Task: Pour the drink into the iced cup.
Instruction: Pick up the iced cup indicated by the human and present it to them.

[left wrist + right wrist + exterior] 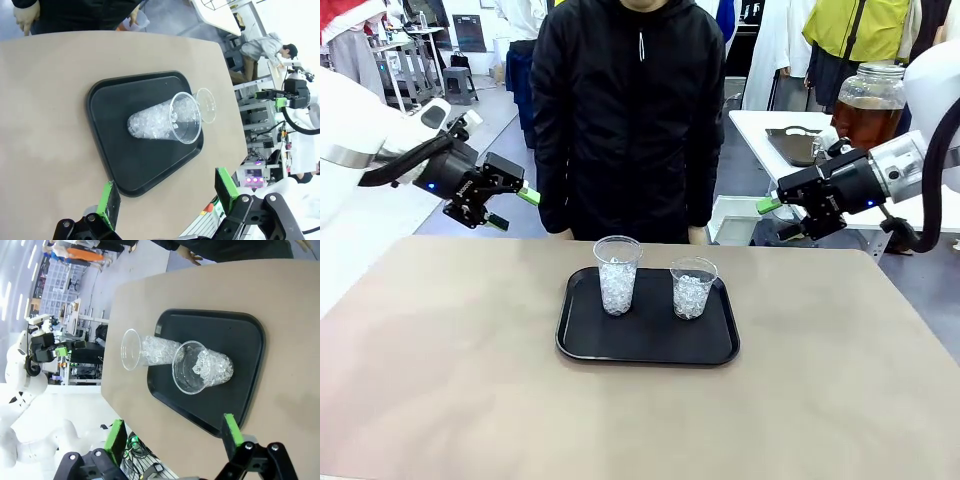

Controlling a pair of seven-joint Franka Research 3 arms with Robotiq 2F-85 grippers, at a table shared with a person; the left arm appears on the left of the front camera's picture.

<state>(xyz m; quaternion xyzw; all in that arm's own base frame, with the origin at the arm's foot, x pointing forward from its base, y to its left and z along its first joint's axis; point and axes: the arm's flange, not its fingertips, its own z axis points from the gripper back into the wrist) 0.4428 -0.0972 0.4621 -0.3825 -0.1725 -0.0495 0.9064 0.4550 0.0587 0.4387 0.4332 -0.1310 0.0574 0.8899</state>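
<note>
On the bench (440, 380), a black tray (650, 345) is seen carrying the taller iced cup (617, 275) and the shorter iced cup (693, 288), near each other but apart. The left gripper (513, 209) and the right gripper (778, 220) are held raised at either side, jaws spread, nothing grasped. Beyond a person (628, 110) at the far edge, the drink (865, 120) is seen in a lidded jar behind the right arm, well apart from the cups.

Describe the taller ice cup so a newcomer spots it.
On the tan table sits a black tray. Two clear cups of ice stand on it; the taller cup is toward the robot's left, rising above the shorter cup beside it.
</note>
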